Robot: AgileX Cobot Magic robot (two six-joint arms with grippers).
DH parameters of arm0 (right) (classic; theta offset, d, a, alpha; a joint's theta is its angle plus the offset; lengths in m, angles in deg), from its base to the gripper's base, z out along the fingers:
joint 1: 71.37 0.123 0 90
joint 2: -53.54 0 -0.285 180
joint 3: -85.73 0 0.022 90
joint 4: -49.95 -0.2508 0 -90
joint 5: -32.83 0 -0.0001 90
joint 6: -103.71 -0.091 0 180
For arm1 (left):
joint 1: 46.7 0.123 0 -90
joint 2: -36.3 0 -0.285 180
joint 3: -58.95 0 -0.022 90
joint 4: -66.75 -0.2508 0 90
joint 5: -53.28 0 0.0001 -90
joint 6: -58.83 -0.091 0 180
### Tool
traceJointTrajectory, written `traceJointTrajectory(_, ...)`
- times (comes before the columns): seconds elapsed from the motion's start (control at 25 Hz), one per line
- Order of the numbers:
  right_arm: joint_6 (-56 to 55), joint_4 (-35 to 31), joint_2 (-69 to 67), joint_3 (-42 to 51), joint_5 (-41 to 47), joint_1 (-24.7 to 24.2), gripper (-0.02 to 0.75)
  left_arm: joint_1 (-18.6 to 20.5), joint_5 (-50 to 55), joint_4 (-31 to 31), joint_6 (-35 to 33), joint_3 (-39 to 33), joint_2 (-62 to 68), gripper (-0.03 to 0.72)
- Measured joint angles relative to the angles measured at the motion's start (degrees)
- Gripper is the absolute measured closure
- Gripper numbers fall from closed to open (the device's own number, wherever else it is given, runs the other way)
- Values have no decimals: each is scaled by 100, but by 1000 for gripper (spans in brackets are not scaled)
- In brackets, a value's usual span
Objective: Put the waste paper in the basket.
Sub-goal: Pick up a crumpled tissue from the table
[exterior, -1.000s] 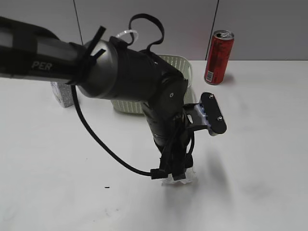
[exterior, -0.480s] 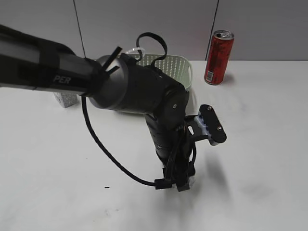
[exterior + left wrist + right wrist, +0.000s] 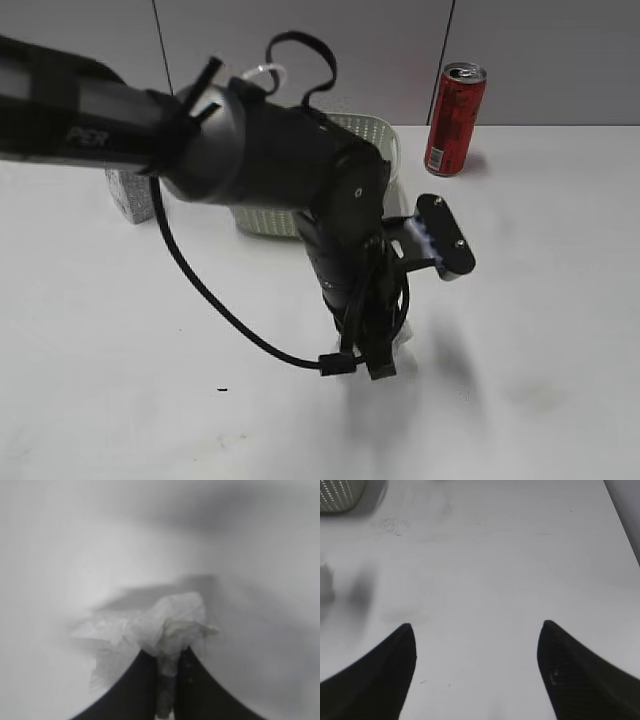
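Exterior view: left gripper (image 3: 378,362) points down at the white table (image 3: 560,300), a waste paper wad (image 3: 402,343) showing pale beside its tips; the pale green basket (image 3: 372,135) stands behind the arm, well apart. Left wrist view: jaws nearly closed, pinching the wad (image 3: 170,625) at its middle; judged light, soft, crushable, best taken through the bulk. Right wrist view: right gripper (image 3: 476,645) spread wide, empty; basket corner (image 3: 340,492) far off.

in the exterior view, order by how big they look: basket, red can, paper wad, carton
1. basket, though the arm hides most of it
2. red can
3. carton and paper wad: both mostly hidden, can't rank them
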Motion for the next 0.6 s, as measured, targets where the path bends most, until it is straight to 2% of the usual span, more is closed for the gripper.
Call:
traceJointTrajectory(0.28,0,0,0,0,0,0,166,101,-136,-282,6,0,-1014,665)
traceJointTrajectory(0.4,0,0,0,0,0,0,166,365,-537,-397,57,0,-1327,665)
traceJointTrajectory(0.6,0,0,0,0,0,0,166,1029,-1802,-344,68,0,-1422,665)
